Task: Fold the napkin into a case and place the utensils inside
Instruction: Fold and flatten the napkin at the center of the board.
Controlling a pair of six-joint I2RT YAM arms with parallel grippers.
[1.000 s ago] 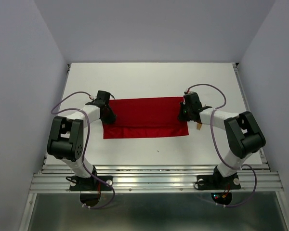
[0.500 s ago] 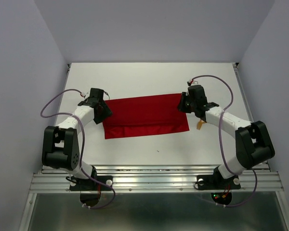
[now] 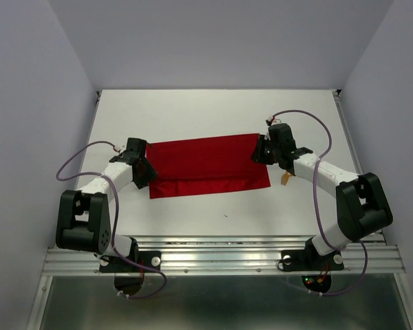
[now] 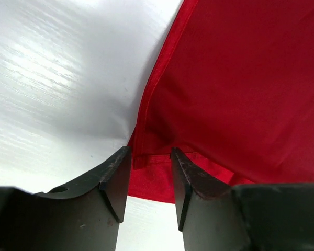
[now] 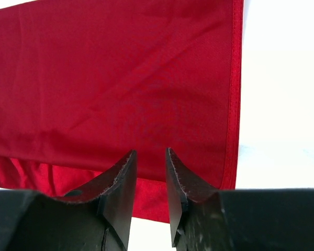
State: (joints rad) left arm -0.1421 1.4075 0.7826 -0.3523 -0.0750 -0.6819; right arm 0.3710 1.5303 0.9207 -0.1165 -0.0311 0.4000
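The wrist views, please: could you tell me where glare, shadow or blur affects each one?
Left wrist: streaky glare on the table, and a soft grey shadow along the hem of the napkin. Right wrist: the table is washed out to near white beside the napkin; the dark fingers show little detail.

White table (image 3: 213,113), pale walls (image 3: 220,41).
Plain grey-lilac walls close three sides of the table (even, soft light); a ribbed metal rail (image 3: 220,256) runs along its near edge.
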